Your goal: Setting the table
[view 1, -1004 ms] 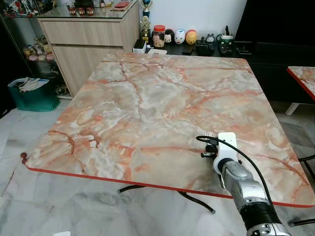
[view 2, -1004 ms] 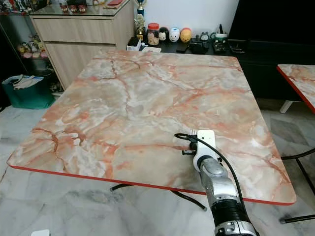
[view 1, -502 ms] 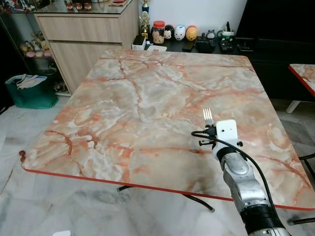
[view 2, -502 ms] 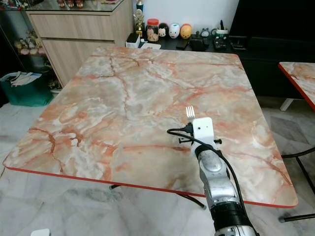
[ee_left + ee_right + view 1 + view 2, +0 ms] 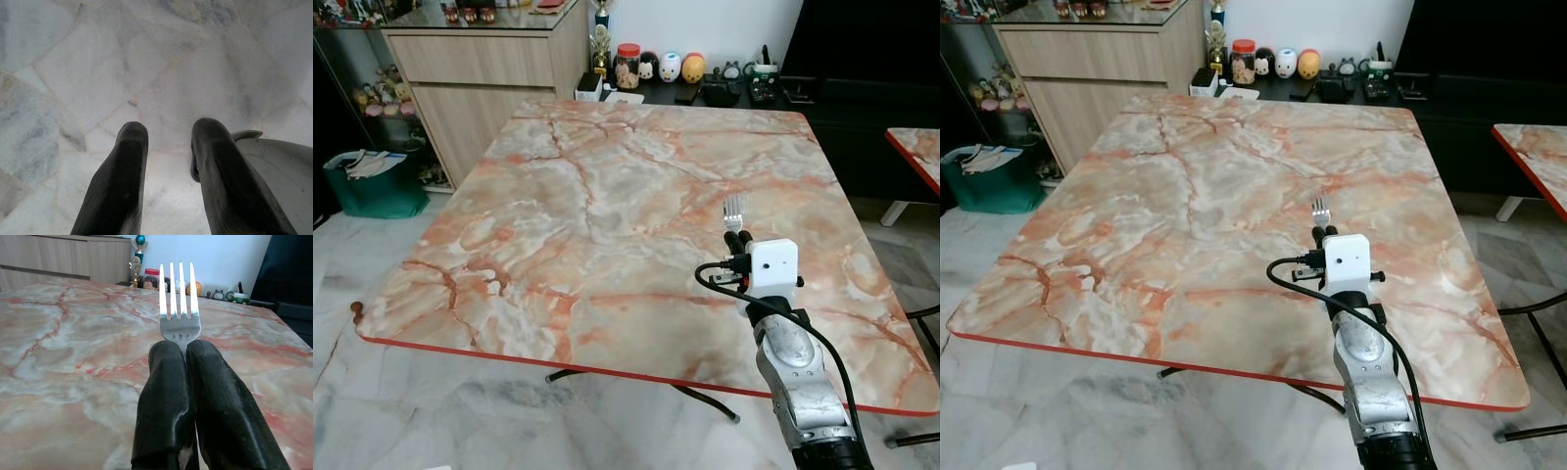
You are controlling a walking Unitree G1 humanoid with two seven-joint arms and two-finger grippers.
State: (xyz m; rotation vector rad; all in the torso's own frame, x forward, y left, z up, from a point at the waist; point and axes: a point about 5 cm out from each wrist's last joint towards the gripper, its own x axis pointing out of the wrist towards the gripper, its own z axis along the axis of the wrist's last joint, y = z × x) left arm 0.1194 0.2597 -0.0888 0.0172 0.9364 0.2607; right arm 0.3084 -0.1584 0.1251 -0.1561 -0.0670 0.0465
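**Fork held over the marble-patterned bench, ready to be laid**

Fork placement is judged to be the step in hand; the silver four-tined metal fork [image 5: 179,303] is clamped by its neck in the right pincer [image 5: 186,350], whose two long black ribbed fingers [image 5: 164,396] are pressed together with no gap to be seen; the tines project forward, roughly level, above the square bench with its glossy pink-and-cream marble pattern and thin red edge [image 5: 607,235].

For a clean placement, the wrist would best be lowered until the handle lies almost flat before the fingers are parted; a drop from height onto so hard and smooth a top could make the light metal bounce or skid; a spot near the robot's side of the bench, with the tines pointing away, would suit a place setting.

The left pincer [image 5: 168,142] hangs idle over the pale grey veined marble floor [image 5: 88,58], its rounded matte fingers parted and holding nothing.
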